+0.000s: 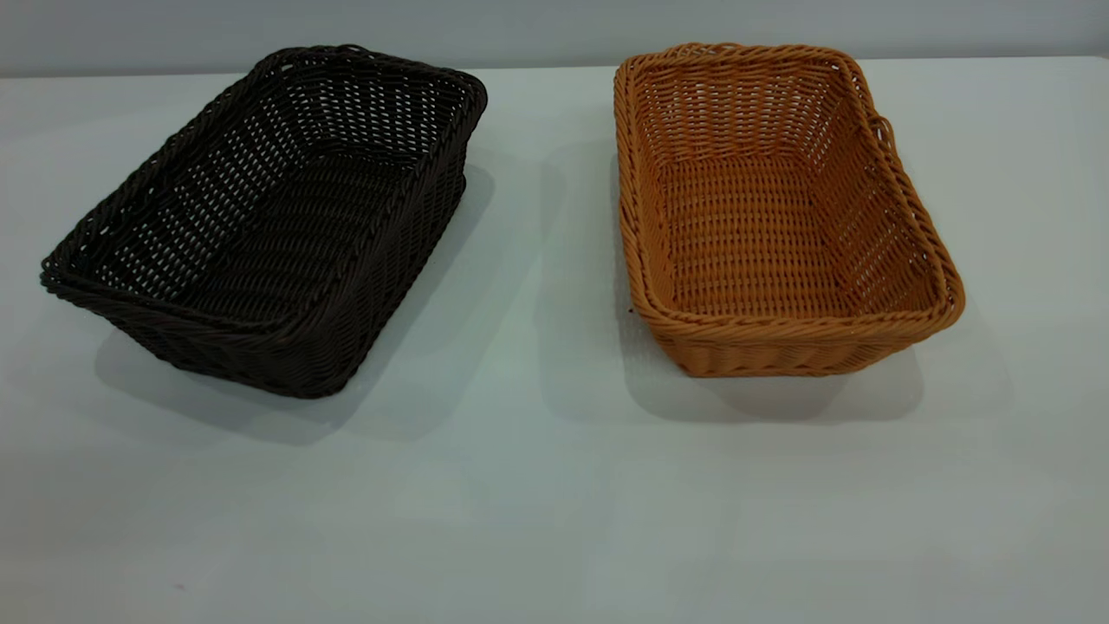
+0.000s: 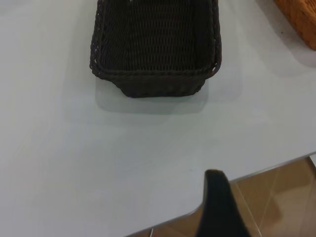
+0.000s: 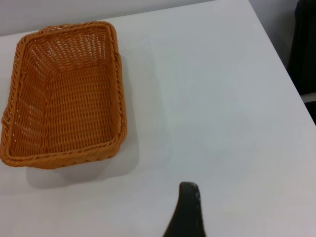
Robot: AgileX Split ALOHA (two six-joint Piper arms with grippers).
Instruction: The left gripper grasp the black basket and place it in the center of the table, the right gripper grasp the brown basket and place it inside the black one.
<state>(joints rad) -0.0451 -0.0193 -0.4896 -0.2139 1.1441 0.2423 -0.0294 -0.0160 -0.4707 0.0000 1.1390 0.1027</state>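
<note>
White and smooth, the bench [image 1: 537, 485] fills nearly all of the exterior view, with a pale wall behind its far edge. Two wicker baskets stand on it side by side, well apart, both upright and with nothing inside. At that view's left sits the black basket [image 1: 269, 217], turned at an angle so one corner points toward the camera; its open-weave sides slope outward under a braided rim. At the right sits the brown basket [image 1: 771, 217], set squarer to the camera, with a small loop [image 1: 882, 132] on its right-hand rim. Neither arm shows in the exterior view. From the left wrist, the black basket [image 2: 155, 49] lies ahead on the bench, a corner of the brown one [image 2: 301, 19] shows beyond it, and the bench edge with brown floor [image 2: 276, 197] is close by. Only one dark finger of the left pincer [image 2: 219, 207] is visible, clear of the basket, so whether it is open or closed cannot be told. From the right wrist, the brown basket [image 3: 64, 94] rests near the bench's far edge. Again a single dark finger of the right pincer [image 3: 186, 212] appears, touching nothing, its state impossible to tell.
</note>
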